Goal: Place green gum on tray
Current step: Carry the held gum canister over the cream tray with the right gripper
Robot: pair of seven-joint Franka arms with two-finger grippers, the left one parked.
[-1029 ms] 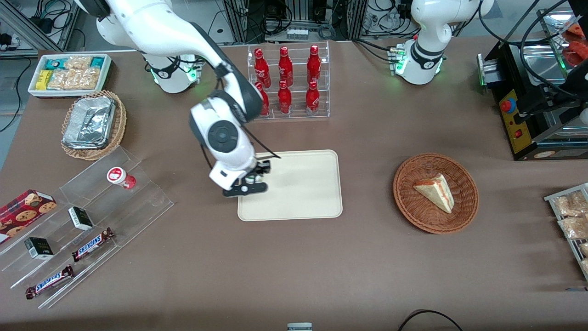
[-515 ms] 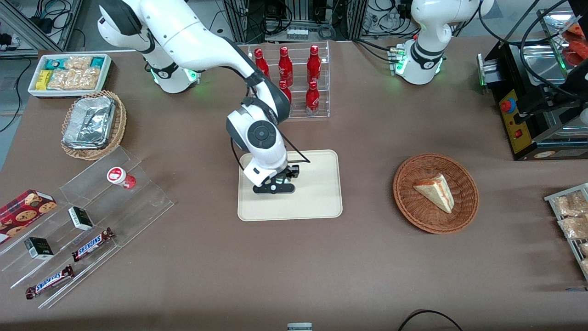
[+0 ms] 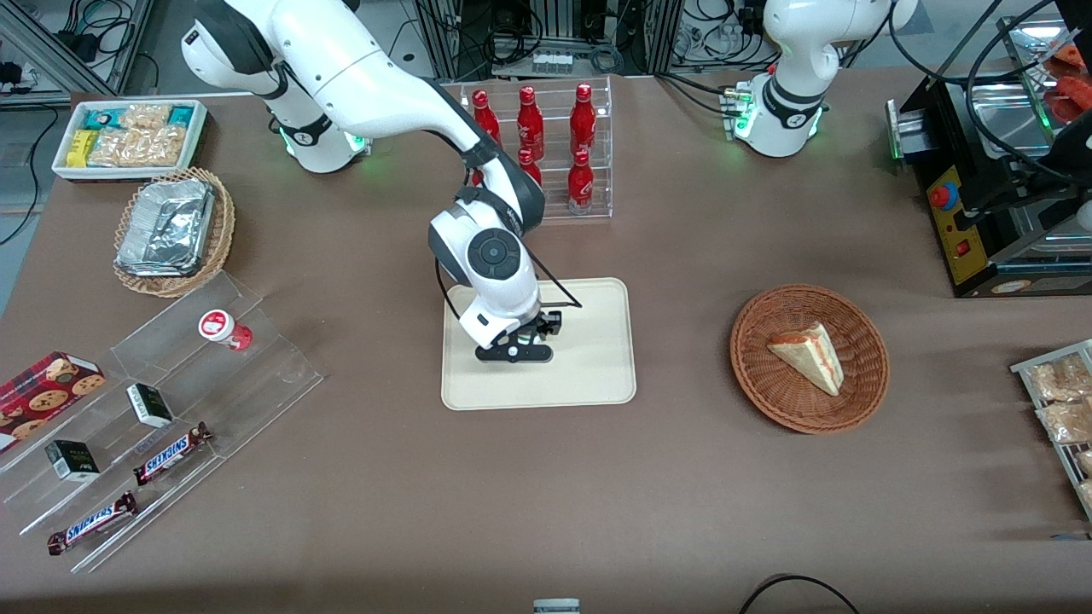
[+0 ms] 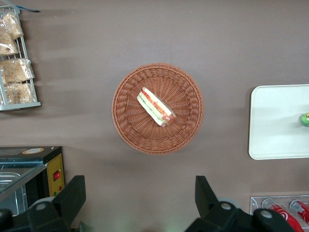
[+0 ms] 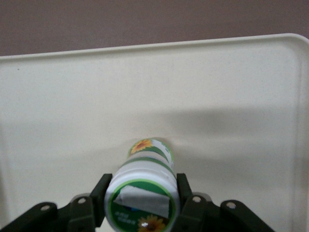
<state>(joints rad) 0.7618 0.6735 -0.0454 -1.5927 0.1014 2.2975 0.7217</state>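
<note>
My right gripper (image 3: 514, 350) is over the cream-beige tray (image 3: 589, 367), roughly at its middle. In the right wrist view the gripper (image 5: 143, 199) is shut on the green gum (image 5: 143, 192), a white canister with a green label and a yellow flower mark. Black fingers (image 5: 101, 194) press on both its sides. Its lower end is at or just above the tray (image 5: 227, 96); I cannot tell if it touches. In the front view the gum is hidden under the wrist. In the left wrist view a bit of the gum (image 4: 305, 119) shows on the tray (image 4: 273, 121).
A red-lidded canister (image 3: 217, 325) lies on the clear stand (image 3: 171, 409) toward the working arm's end. A rack of red bottles (image 3: 535, 153) stands just farther from the camera than the tray. A wicker basket (image 3: 759, 375) holding a sandwich is toward the parked arm's end.
My gripper moved with the gum from the tray's edge at the working arm's end to over the tray's middle, then shifted only slightly in the last half second.
</note>
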